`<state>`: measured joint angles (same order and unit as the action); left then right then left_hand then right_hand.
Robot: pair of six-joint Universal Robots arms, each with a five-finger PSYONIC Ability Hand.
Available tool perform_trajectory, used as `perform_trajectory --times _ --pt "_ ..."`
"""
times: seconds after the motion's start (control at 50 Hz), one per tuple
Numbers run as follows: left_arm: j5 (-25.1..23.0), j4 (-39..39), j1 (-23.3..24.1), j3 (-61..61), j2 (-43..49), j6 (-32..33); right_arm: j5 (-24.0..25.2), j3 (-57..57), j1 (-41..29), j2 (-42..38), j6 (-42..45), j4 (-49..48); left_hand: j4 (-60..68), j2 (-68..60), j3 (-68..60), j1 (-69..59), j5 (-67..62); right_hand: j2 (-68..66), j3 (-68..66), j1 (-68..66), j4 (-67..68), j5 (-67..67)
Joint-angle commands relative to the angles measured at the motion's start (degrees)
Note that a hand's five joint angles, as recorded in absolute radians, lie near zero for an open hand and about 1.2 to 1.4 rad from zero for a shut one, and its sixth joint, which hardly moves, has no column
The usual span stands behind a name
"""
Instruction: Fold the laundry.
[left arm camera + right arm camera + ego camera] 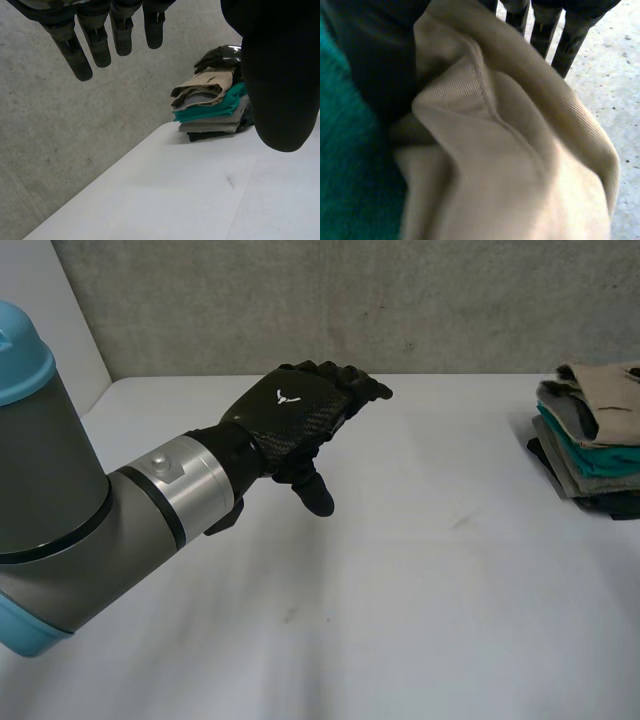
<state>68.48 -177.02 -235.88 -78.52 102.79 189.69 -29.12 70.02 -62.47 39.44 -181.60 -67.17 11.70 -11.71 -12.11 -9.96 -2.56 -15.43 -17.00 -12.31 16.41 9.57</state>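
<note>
Your left hand [295, 415] hangs above the white table [420, 570], left of the middle, on the end of the grey left arm [90, 530] that reaches in from the near left. It is spread and relaxed: in its own wrist view the fingers [95, 42] run straight and apart, the thumb stands off to one side, and nothing lies between them.

You can see the stack of folded laundry [592, 445] at the far right of the table, well apart from that hand. A beige cloth [605, 385] lies on top, rumpled and not flat. Under it come a grey layer, a teal piece [590, 455], more grey and a black piece at the bottom.

Your right hand [370, 60] is at the top of the stack, right against the beige cloth, with the teal piece just beside it. Whether it grips the cloth or merely rests on it you cannot tell.

A grey concrete wall [300, 300] rises behind the table's far edge.
</note>
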Motion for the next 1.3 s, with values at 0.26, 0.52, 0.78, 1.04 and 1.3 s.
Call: perform_trajectory --times 0.26,0.52,0.78,1.04,1.3 --pt "-0.1 -0.08 0.68 0.12 -0.66 -0.03 -2.78 -1.37 3.76 16.28 0.2 28.05 -0.14 0.15 0.55 -1.6 1.0 5.43 7.0 2.31 -6.41 -9.57" --pt "-0.01 -0.17 0.6 1.26 -1.89 -0.03 -15.24 -8.05 11.94 25.68 12.76 46.07 -0.31 0.31 0.72 -1.44 1.17 5.43 7.0 2.31 -6.41 -9.57" --pt "14.73 -4.46 -3.08 8.47 -9.26 -4.86 -35.21 -8.07 -6.23 39.3 13.65 48.01 -0.48 0.48 0.88 -1.27 1.33 5.43 7.0 2.31 -6.41 -9.57" --pt "17.83 -4.83 -11.0 0.57 -11.21 -4.68 -50.23 15.65 -39.71 44.59 12.76 47.22 -0.81 0.82 1.22 -0.93 1.67 5.43 7.0 2.31 -6.41 -9.57" --pt "18.01 -9.75 -11.8 -10.78 -9.62 -5.04 -54.29 23.41 -44.75 38.78 12.94 40.89 -0.81 0.82 1.22 -0.93 1.67 5.43 7.0 2.31 -6.41 -9.57"
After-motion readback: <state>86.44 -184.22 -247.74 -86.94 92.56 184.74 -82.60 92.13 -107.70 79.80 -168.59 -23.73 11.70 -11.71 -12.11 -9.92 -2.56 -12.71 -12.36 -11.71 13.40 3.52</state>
